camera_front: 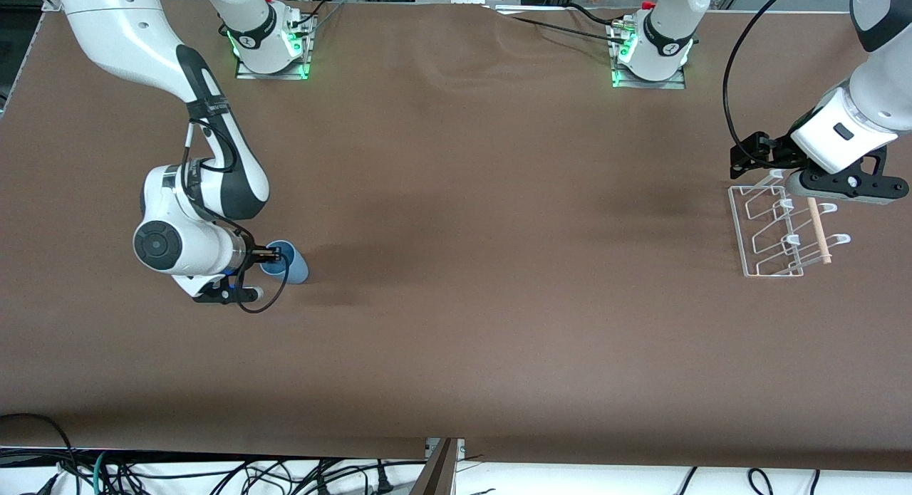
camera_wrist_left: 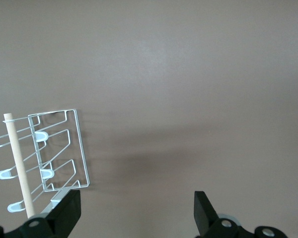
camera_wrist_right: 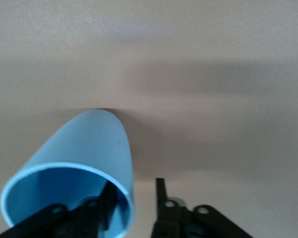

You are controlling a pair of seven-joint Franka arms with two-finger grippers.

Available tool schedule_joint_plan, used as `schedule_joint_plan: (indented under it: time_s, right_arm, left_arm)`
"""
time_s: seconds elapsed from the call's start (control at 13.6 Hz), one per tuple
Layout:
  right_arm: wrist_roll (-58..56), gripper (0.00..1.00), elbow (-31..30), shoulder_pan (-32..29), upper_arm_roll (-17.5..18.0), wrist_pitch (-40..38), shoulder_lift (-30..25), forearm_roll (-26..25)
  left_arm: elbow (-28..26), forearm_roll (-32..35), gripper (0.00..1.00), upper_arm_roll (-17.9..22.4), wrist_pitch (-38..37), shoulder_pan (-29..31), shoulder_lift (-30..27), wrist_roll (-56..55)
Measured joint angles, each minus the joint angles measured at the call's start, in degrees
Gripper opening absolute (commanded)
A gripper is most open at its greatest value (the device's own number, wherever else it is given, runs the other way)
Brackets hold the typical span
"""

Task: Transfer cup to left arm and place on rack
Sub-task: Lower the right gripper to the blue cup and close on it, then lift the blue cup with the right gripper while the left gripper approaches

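The brown tabletop (camera_front: 456,352) filled the front view from its lower edge up to the 2 arm bases along the top. The right arm (camera_front: 206,196) reached down toward its own end of the tabletop, at about mid-height in the frame. Its tool (camera_front: 274,254) sat at the cup (camera_front: 288,263), standing fairly narrow. In the right wrist view, 1 finger (camera_wrist_right: 97,210) was inside the rim and the other outside the wall. A slim gap showed between that outer finger and the cup (camera_wrist_right: 84,153), so no firm hold was visible.

The left arm (camera_front: 866,103) waited with its tool (camera_front: 844,185) over the upper end of the rack (camera_front: 741,231), jaws spread wide and holding nothing.

The white wire rack (camera_wrist_left: 82,148) lay on the tabletop toward the left arm's end, well apart from the light-blue cup. A light wooden dowel (camera_front: 819,231) lay across the rack's pegs.
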Motion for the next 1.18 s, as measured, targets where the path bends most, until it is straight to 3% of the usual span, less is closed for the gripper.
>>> schedule_joint_plan:
  time_s: [0.44,0.74,1.18]
  right_arm:
    - [4.8,0.0,2.0,0.7,0.1,-0.6,0.2,0.3]
    - [14.2,0.0,7.9,4.8,0.5,-8.8,0.1,1.7]
    - [30.2,0.0,17.6,9.2,4.4,-11.9,-0.3,20.2]
  left_arm:
    - [0.0,0.0,1.0,0.0,0.0,0.0,0.0,0.0]
    - [0.0,0.0,1.0,0.0,0.0,0.0,0.0,0.0]
    - [0.0,-1.3,1.0,-1.0,0.0,-2.9,0.2,5.9]
